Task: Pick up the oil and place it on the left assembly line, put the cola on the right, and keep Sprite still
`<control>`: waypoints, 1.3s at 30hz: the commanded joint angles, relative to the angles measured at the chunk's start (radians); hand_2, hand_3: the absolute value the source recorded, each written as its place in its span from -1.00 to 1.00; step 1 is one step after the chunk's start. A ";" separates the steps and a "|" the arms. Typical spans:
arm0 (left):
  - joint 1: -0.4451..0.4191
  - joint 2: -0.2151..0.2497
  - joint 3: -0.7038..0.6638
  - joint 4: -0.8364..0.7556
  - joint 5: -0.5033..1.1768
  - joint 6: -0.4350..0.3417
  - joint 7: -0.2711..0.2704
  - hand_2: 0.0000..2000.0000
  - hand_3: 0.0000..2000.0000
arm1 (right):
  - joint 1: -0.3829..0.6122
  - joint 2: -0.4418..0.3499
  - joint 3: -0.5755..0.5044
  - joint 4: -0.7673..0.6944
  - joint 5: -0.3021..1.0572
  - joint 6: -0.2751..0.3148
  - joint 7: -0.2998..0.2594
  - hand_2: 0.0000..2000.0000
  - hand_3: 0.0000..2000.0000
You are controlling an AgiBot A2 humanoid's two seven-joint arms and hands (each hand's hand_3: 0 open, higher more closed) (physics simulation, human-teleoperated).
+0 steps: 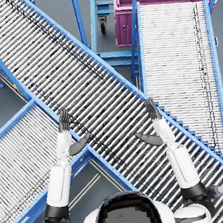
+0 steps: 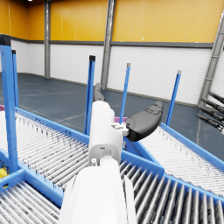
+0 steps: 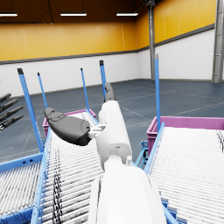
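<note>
Hands empty over the middle conveyor (image 1: 104, 84).
You had left hand (image 1: 66, 128) and right hand (image 1: 153, 112) spread wide, gripping nothing; one small dark bottle (image 1: 215, 190) lay on that conveyor by your right upper arm, label unreadable.

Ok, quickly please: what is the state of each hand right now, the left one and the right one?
Left hand: open, fingers apart, holding nothing.
Right hand: open, fingers apart, holding nothing.
</note>
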 commanded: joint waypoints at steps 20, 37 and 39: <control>0.000 0.000 0.000 0.000 0.000 0.000 0.000 -1.00 -1.00 | 0.000 0.000 0.000 0.000 0.000 0.000 0.000 -1.00 -1.00; 0.000 0.000 0.000 0.000 0.000 0.000 0.000 -1.00 -1.00 | 0.000 0.000 0.000 0.000 0.000 0.000 0.000 -1.00 -1.00; 0.000 0.000 0.000 0.000 0.000 0.000 0.000 -1.00 -1.00 | 0.000 0.000 0.000 0.000 0.000 0.000 0.000 -1.00 -1.00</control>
